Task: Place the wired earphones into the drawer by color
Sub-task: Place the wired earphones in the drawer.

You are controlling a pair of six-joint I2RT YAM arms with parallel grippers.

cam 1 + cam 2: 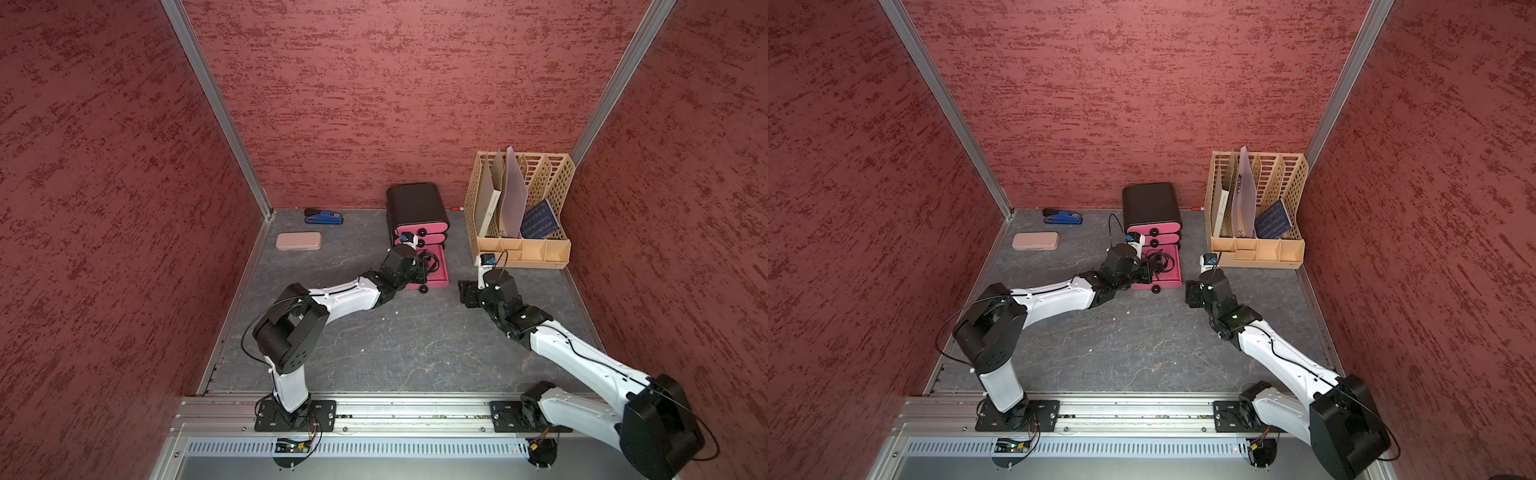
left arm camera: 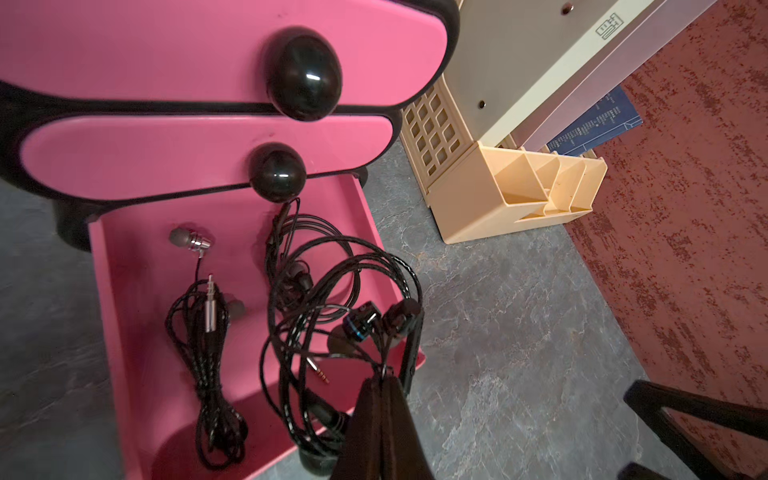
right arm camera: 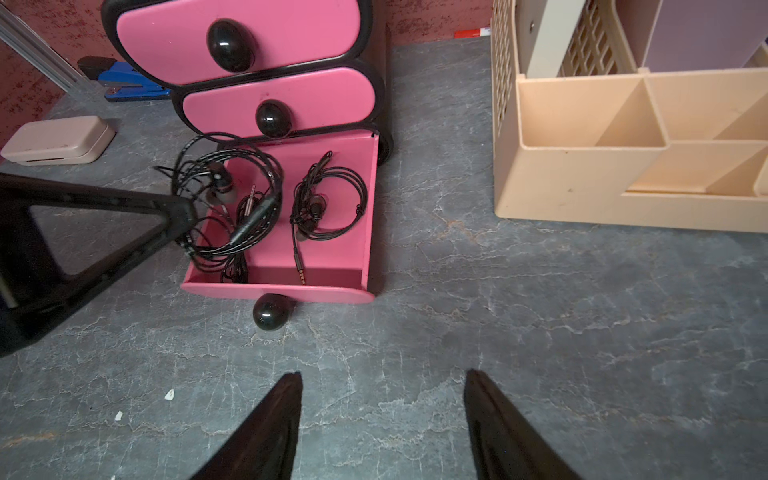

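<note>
Left claw (image 2: 384, 376) clenches the third black earphone bundle (image 2: 360, 322) over the open bottom drawer (image 3: 282, 289), where two already lie; right claw (image 3: 383, 374) gapes empty (upper drawers (image 3: 311, 33) shut, contents hidden).

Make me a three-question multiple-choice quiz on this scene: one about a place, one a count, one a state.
1. Which drawer holds black earphones? A top; B middle; C bottom.
2. How many drawers are shut? A none; B one; C two.
3. The left gripper is: A shut on an earphone cable; B wide open; C gripping a knob.
Answers: C, they lie in the pulled-out bottom drawer; C, top drawer and middle drawer sit flush; A, its jaws pinch the cable.
</note>
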